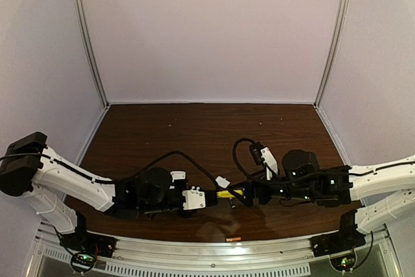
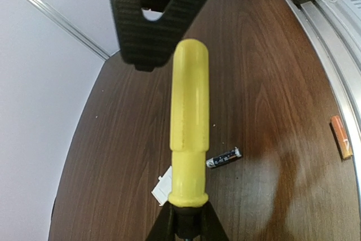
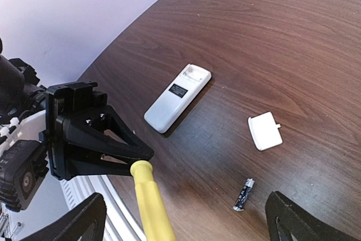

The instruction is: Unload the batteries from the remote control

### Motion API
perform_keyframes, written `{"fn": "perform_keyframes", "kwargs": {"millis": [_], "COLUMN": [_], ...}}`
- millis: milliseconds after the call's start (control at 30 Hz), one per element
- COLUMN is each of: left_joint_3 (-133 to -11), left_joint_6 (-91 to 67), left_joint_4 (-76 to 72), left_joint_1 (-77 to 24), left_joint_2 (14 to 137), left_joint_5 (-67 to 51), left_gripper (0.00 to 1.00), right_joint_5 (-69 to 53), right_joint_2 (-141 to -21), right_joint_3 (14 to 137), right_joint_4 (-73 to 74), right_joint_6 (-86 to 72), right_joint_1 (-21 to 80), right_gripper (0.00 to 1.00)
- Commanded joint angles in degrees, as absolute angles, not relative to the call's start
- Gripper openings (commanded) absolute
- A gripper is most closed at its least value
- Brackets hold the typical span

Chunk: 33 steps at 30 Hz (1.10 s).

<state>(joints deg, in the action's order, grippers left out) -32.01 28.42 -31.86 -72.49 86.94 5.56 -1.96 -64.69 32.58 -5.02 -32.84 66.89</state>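
Observation:
The white remote control (image 3: 177,97) lies flat on the brown table, a dark window on its upper side; the top view does not show it clearly. A dark battery with a pale end (image 3: 244,194) lies loose on the table, also in the left wrist view (image 2: 224,158) and the top view (image 1: 231,203). An orange battery (image 2: 341,136) lies near the front rail (image 1: 233,239). My left gripper (image 2: 189,210) is shut on the dark neck of a yellow-handled screwdriver (image 2: 190,122). My right gripper (image 3: 186,213) is wide open, its fingers (image 3: 79,224) on either side of the handle's free end.
A small white flat cover piece (image 3: 264,131) lies between remote and dark battery, also seen in the top view (image 1: 222,182). The metal front rail (image 2: 338,38) runs close by. Pale walls enclose the table on three sides.

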Motion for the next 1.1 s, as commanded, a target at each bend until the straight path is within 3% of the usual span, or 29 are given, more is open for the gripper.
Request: {"fn": "perform_keyframes", "kwargs": {"millis": [0,467,833,1067], "left_joint_3": [-32.0,-32.5,-32.6,-30.4], "left_joint_6": [23.2,5.8,-21.4,-28.3], "left_joint_4": [-30.7,-22.1,2.3,7.4], "left_joint_1": [-72.9,-70.1,-54.9,-44.2], "left_joint_2": [84.7,74.3,57.2,58.8], "left_joint_5": [11.3,40.7,39.5,36.4], "left_gripper": [0.0,0.0,0.0,0.0], "right_joint_5": [5.4,15.0,15.6,15.8], "right_joint_2": [-61.9,-55.6,-55.2,-55.5], "right_joint_3": [30.8,26.9,26.2,26.5], "right_joint_4": [-3.4,-3.6,-3.8,-3.4], "right_joint_6": [-32.8,-32.8,-32.6,-32.5], "right_joint_1": [67.2,67.0,66.7,66.8], "right_gripper": [1.0,1.0,1.0,1.0]}}
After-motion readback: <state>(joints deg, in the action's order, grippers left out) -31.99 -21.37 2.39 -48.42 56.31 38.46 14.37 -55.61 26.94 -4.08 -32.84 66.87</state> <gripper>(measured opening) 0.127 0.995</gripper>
